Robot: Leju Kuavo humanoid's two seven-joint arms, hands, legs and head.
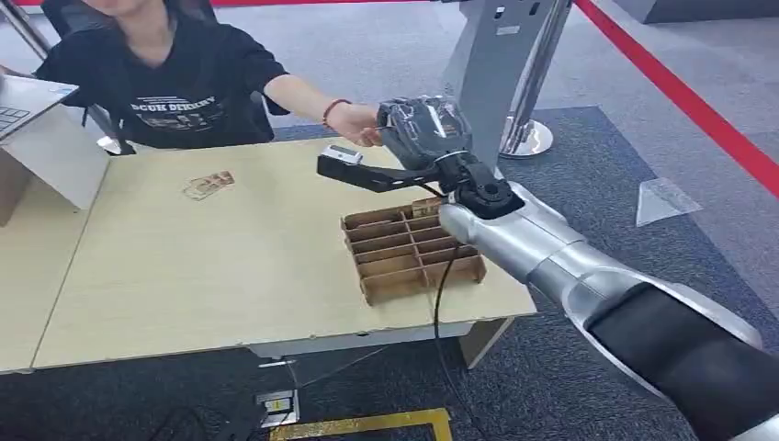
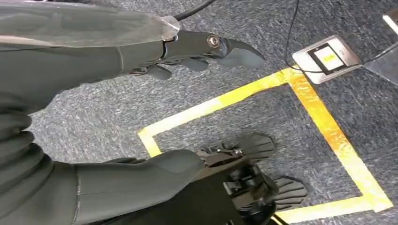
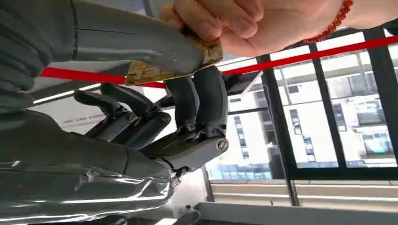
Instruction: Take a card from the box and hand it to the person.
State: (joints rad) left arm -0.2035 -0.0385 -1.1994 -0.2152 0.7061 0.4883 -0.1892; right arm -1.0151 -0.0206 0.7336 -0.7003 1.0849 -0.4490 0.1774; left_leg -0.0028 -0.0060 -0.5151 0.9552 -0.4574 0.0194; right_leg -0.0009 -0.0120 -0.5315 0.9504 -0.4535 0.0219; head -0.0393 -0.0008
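My right hand (image 3: 155, 117) holds the card (image 3: 159, 65) pinched between the thumb and the dark fingers, which press on its underside; the remaining fingers are curled loosely beside them. In the right wrist view the card is a tan, patterned piece, partly hidden by the thumb. The person's hand (image 3: 244, 23) is already on the far end of the card, fingertips closed over its edge, so both parties are in contact with it at once.

In the head view my right hand (image 1: 418, 129) is raised above the far edge of the surface (image 1: 230, 276), extended toward the person (image 1: 165, 73) seated behind it, whose outstretched hand meets mine. The box (image 1: 409, 248), a brown divided tray, sits on the surface below and just behind my forearm. A second card (image 1: 208, 185) lies flat on the surface well apart from the box.

My left hand (image 2: 202, 51) hangs beside the body over the carpeted floor, fingers apart and holding nothing.

Step in hand: the handover, at the point of transfer. Judgement: extraction from the box is complete. The next move calls for releasing the pinch while the arm is kept steady, then withdrawing clear of the person's hand. Releasing before the person's grip is firm risks dropping the card.
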